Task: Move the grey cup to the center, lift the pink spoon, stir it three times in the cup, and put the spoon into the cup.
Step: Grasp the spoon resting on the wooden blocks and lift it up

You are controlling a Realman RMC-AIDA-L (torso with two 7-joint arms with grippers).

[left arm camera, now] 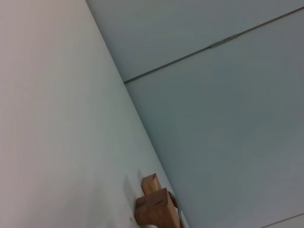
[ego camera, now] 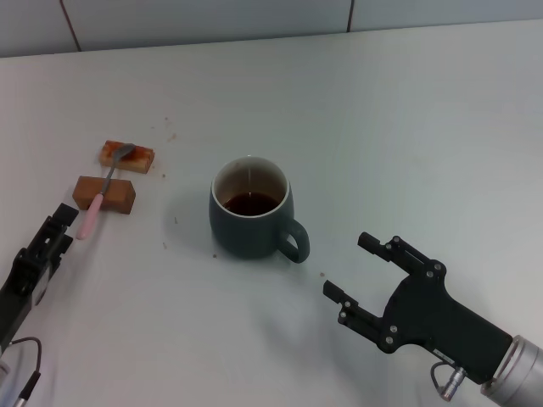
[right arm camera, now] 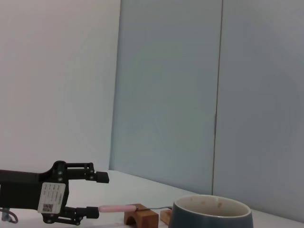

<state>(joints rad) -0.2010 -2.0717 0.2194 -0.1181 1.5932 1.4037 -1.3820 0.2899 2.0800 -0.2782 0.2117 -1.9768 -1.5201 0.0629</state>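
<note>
Near the middle of the white desk [ego camera: 356, 110] stands the grey cup [ego camera: 250, 210], upright, its loop handle turned toward the robot's right and slightly toward the near edge. Dark brown liquid sits low inside against the pale inner wall. Off to the robot's left, well apart from the cup, lie two brown blocks: a near block [ego camera: 104, 194] and a far block [ego camera: 127, 156]. The pink spoon [ego camera: 103, 193] rests across them, its grey metal bowl on the far block and its light pink handle sloping down over the near block toward the desk's near-left side.

Just beside the tip of that handle is the left gripper [ego camera: 70, 227], low at the left edge of the head view. Its fingers are spread apart and hold nothing; in the right wrist view the same left gripper [right arm camera: 98, 194] shows one finger above and one below, with the end of the pink handle right at the lower fingertip, though whether they touch cannot be told. The left wrist view shows only the desk, the wall and the brown blocks.

On the near right, the right gripper [ego camera: 352, 267] hovers over the desk with its two black fingers [ego camera: 373, 242] wide open and empty, pointing toward the cup's handle side, near the cup but clear of it. A few small dark specks dot the desk around the cup and blocks
</note>
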